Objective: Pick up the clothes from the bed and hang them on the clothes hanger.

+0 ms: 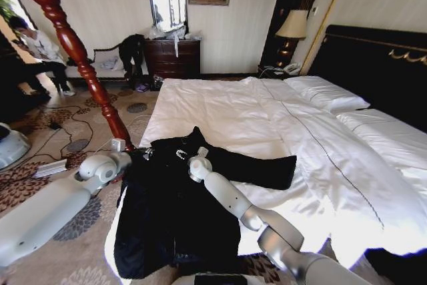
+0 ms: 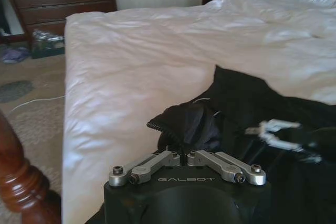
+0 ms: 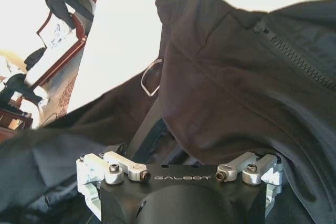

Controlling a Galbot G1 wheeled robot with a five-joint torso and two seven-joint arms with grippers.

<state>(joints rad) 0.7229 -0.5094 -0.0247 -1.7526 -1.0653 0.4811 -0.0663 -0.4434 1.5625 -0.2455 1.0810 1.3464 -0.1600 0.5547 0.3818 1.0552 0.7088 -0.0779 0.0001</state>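
Note:
The clothes (image 1: 175,213), a black coat with a zip, lie spread over the near left corner of the bed (image 1: 267,118), collar toward the far wall. My left gripper (image 1: 141,154) is at the collar's left side, and in the left wrist view the left gripper (image 2: 184,148) is shut on a bunched fold of the clothes (image 2: 185,125). My right gripper (image 1: 181,154) rests on the collar next to it; in its wrist view the right gripper (image 3: 184,150) is open against the clothes (image 3: 236,77). The clothes hanger (image 1: 75,48), a reddish-brown turned pole, rises just left of the bed corner.
A brown dresser (image 1: 172,57) with a small dark garment (image 1: 131,50) beside it stands against the far wall. A lamp (image 1: 291,26) sits on the nightstand. Cables (image 1: 63,139) cross the patterned carpet at left, where a person (image 1: 33,48) sits.

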